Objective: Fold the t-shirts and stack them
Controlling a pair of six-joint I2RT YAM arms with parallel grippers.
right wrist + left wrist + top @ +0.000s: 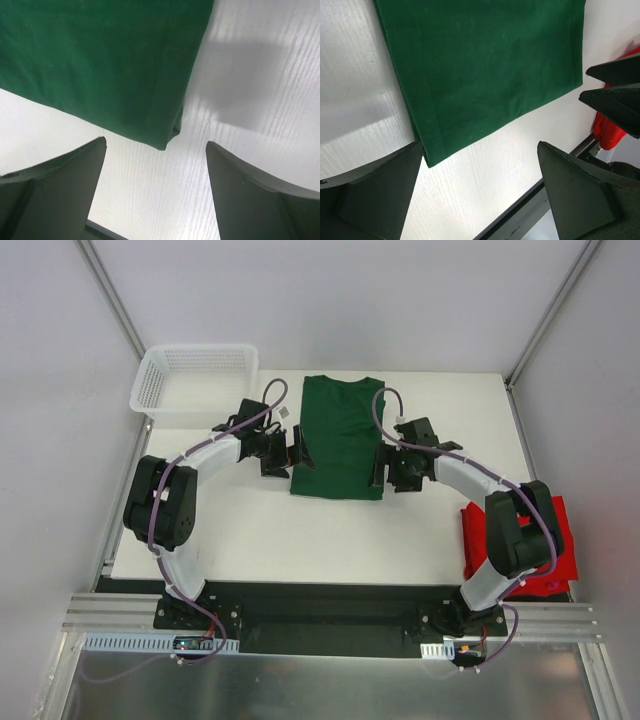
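Left gripper (297, 455) at 8 o'clock of the green shirt (338, 438), right gripper (381, 468) at 4, both spread apart and empty; red shirt (520, 540), perhaps folded, beyond.

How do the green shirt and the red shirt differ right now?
The green shirt lies in the middle of the table, the red shirt at its right edge. The green shirt is in full view, sides folded in; the red shirt is half hidden by the right arm. Both are plain.

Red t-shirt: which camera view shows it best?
Top external: the red t-shirt lies at the near right, partly hidden by the right arm. Left wrist catches only a red sliver; right wrist shows none of it.
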